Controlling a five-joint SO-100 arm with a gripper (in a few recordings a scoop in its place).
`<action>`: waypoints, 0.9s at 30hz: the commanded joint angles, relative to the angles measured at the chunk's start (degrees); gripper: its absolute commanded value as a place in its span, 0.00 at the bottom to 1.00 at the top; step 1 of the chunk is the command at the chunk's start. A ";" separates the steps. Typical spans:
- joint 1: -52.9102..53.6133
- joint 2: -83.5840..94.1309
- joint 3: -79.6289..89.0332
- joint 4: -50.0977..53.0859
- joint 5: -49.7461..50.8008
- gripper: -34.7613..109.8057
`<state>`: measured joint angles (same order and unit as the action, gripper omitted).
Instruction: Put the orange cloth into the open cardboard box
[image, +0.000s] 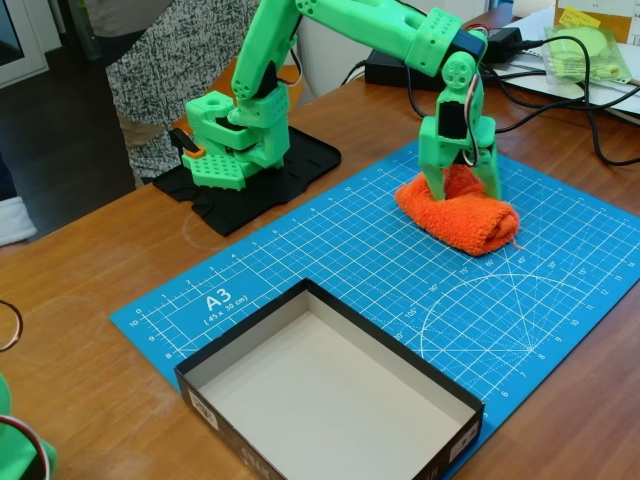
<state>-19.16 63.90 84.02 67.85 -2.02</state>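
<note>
Sitting nearest, at the bottom centre of the fixed view: the open cardboard box (330, 400), a shallow tray with black outer walls, a pale inside and a small white label on its near-left wall. Holds nothing. Rests partly on the near-left corner of the blue cutting mat (400, 270), marked "A3", and partly on the brown wooden table (90, 330).

Farther back and to the right, lying on the mat well apart from the box: the orange cloth (460, 213), a fluffy terry bundle rolled into a low lump, with a loose thread trailing off its right end.

Pressing down into the cloth's far-left part: the green gripper (465, 185), pointed straight down. Fingers set apart, one on each side of a hump of cloth, tips sunk in the pile; cannot tell for sure whether they clamp it or merely straddle it. Cloth flat on the mat, not lifted.

Reaching up and left from the gripper: the green arm (350, 30), down to its green base (240, 135), fixed on a black plate (270, 185) at the mat's far-left edge.

At the far right, on the table: black cables (560, 95), and a yellow-green item in clear plastic (590, 50). At the far left, behind the table: a person (170, 70) in speckled grey clothing.
</note>
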 joint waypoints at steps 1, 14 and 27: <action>1.76 -5.10 -0.09 1.23 1.05 0.24; 8.17 12.57 -29.79 27.16 5.71 0.24; 42.36 14.94 -37.35 24.96 -0.70 0.24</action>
<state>15.73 78.75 48.16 93.25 -1.14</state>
